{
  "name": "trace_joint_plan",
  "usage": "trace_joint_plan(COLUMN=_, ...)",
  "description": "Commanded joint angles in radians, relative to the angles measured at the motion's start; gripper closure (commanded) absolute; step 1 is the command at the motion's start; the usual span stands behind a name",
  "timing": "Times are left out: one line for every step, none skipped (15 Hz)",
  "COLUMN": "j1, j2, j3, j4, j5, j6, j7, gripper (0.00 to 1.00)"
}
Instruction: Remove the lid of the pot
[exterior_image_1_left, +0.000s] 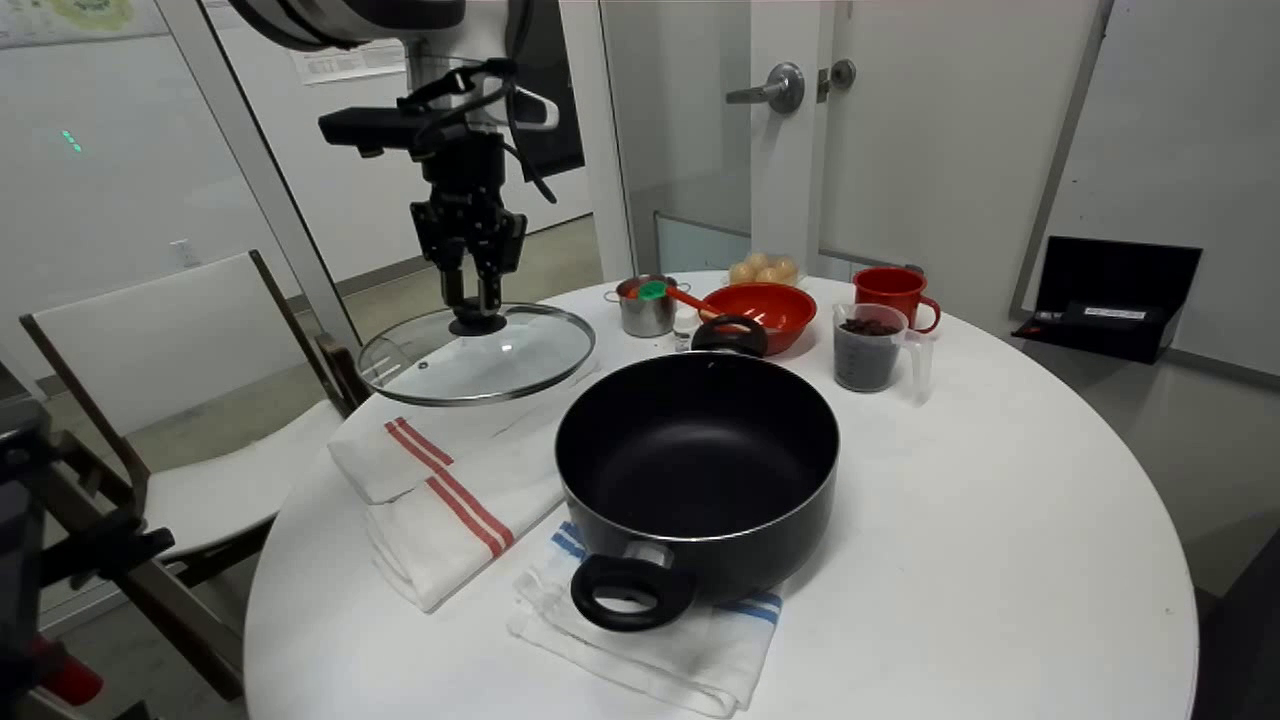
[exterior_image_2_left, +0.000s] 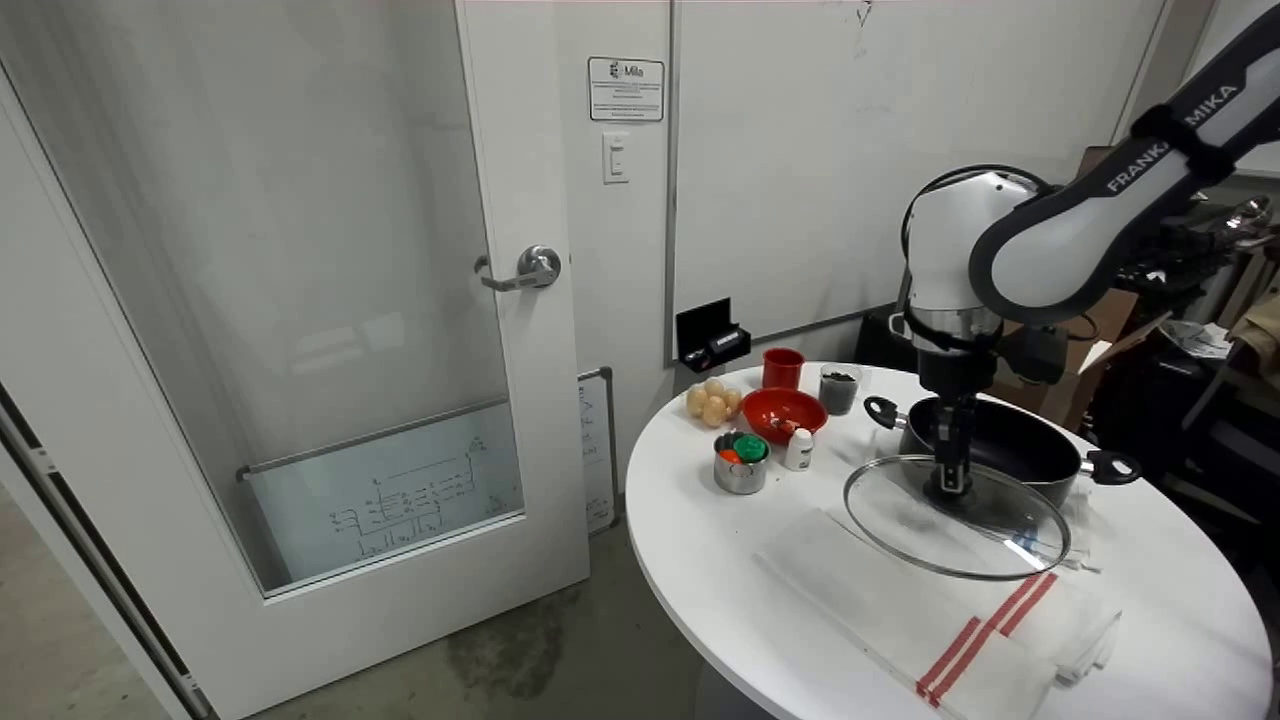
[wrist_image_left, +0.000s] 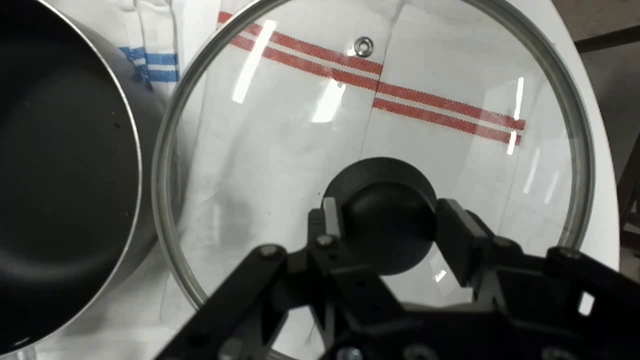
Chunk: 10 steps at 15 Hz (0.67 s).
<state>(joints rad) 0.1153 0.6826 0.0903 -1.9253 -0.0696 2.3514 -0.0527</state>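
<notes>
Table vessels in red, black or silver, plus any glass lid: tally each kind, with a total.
Red: 2, bowl and mug
Black: 1, big pot
Silver: 1, small pot
Glass: 1, lid, held by the tool
Total: 5

"Mila" on the wall sign (exterior_image_2_left: 626, 89), finer print illegible; "FRANK" and "MIKA" on the robot arm (exterior_image_2_left: 1100, 225)

Here are 1 lid (exterior_image_1_left: 490, 368), 1 black pot (exterior_image_1_left: 697, 460), 2 towels (exterior_image_1_left: 430, 530) (exterior_image_1_left: 690, 650) and 1 red bowl (exterior_image_1_left: 795, 325).
</notes>
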Motion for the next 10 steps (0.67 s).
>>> trace_joint_plan(j1=0.003, j2=0.044, j3=0.019, j4=0.050, j5=0.005, j6=-0.009, j7=-0.029, gripper=0.76)
trace_joint_plan(j1=0.004, j2=0.056, j3=0.023, j4=0.060, j5=0.004, j6=-0.010, j7=-0.033, gripper=0.76)
trace_joint_plan(j1=0.006, j2=0.070, j3=0.026, j4=0.069, j5=0.002, j6=-0.008, j7=-0.036, gripper=0.76)
trace_joint_plan(j1=0.009, j2=0.086, j3=0.026, j4=0.082, j5=-0.001, j6=-0.008, j7=-0.037, gripper=0.76)
trace_joint_plan(j1=0.009, j2=0.100, j3=0.028, j4=0.092, j5=-0.001, j6=-0.006, j7=-0.041, gripper=0.76)
trace_joint_plan(j1=0.010, j2=0.115, j3=0.026, j4=0.102, j5=-0.003, j6=0.001, j7=-0.043, gripper=0.76)
trace_joint_plan(j1=0.010, j2=0.128, j3=0.025, j4=0.109, j5=-0.005, j6=0.009, j7=-0.046, gripper=0.76)
trace_joint_plan(j1=0.009, j2=0.144, j3=0.024, j4=0.117, j5=-0.006, j6=0.023, j7=-0.050, gripper=0.76)
trace_joint_plan(j1=0.009, j2=0.156, j3=0.023, j4=0.121, j5=-0.007, j6=0.036, j7=-0.052, gripper=0.76)
trace_joint_plan(j1=0.008, j2=0.172, j3=0.022, j4=0.124, j5=-0.009, j6=0.057, j7=-0.057, gripper=0.76)
